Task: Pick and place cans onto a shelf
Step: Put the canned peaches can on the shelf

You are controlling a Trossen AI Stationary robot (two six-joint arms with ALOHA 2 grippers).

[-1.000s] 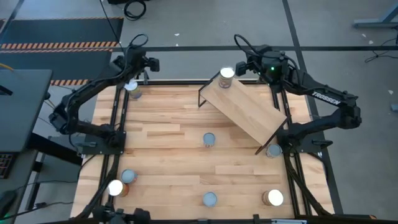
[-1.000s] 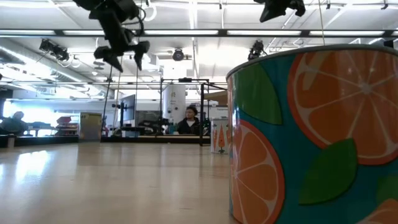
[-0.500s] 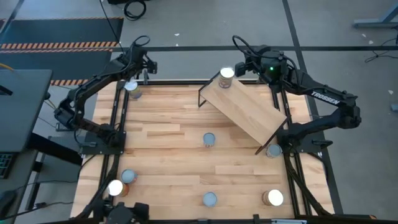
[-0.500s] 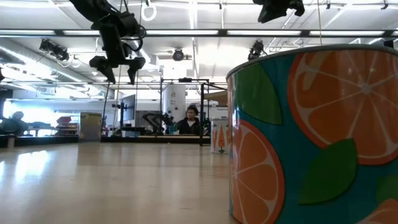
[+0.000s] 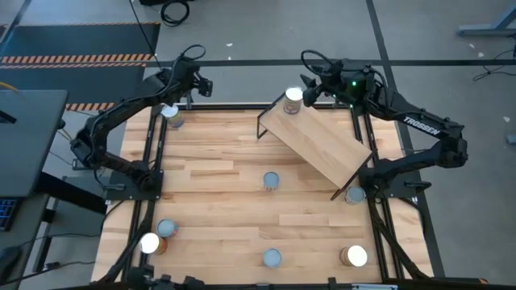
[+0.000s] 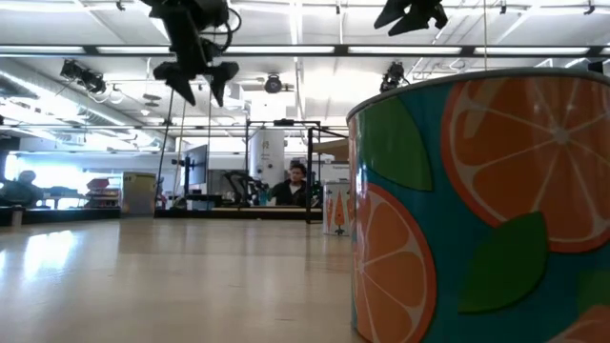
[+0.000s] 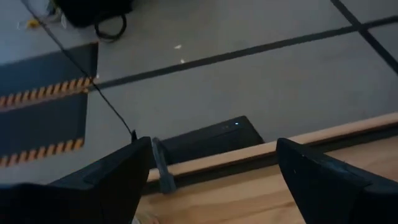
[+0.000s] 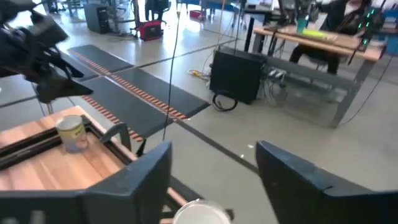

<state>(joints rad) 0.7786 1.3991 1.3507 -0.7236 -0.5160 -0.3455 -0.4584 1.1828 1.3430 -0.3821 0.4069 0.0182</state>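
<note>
My left gripper (image 5: 192,80) hangs open and empty in the air over the table's far left corner, beside a can (image 5: 171,114) that stands on the tabletop; it also shows in the low view (image 6: 195,76). My right gripper (image 5: 310,87) is open and empty, in the air just right of a white-topped can (image 5: 293,100) that stands on the far end of the shelf (image 5: 318,138). In the right wrist view that can's top (image 8: 200,211) shows between the spread fingers (image 8: 140,177). Other cans stand on the tabletop at the middle (image 5: 271,181) and right (image 5: 355,194).
Several more cans stand along the near edge, at the left (image 5: 165,229), middle (image 5: 272,258) and right (image 5: 353,256). One orange-patterned can (image 6: 486,210) fills the low view's right half. A person (image 6: 297,186) sits far behind the table. Black frame rails (image 5: 153,153) run along both sides.
My left gripper has dipped and then risen again over the far left corner, ending a little farther toward the table's right, still open. My right gripper has shifted slightly toward the can on the shelf and turned a little, opening. The cans have stayed where they were.
</note>
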